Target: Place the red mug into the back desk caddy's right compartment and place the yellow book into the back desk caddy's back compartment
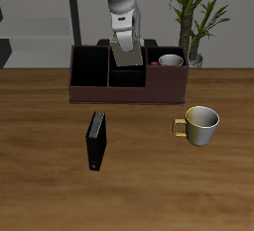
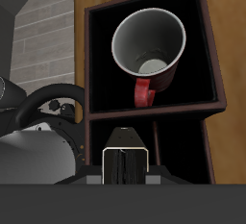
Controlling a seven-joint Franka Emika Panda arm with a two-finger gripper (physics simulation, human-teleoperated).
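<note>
The red mug (image 1: 171, 61) stands upright inside the right compartment of the back desk caddy (image 1: 99, 94), its pale grey inside showing. The wrist view looks down into the red mug (image 2: 149, 50), handle toward the divider of the caddy (image 2: 216, 74). My gripper (image 1: 126, 39) is shut on the yellow book (image 1: 124, 58), a pale tan slab held upright over the caddy's split middle column. Its lower end reaches about the back compartment; whether it rests inside, I cannot tell. Close up, the yellow book (image 2: 125, 156) shows its dark page edges in my gripper (image 2: 125, 170), above a black-lined section.
A black book (image 1: 95, 141) stands upright on the table in front of the caddy. A white mug with a yellow handle (image 1: 201, 124) stands nearer the front, past the caddy's mug end. A potted plant (image 1: 194, 17) rises behind that end.
</note>
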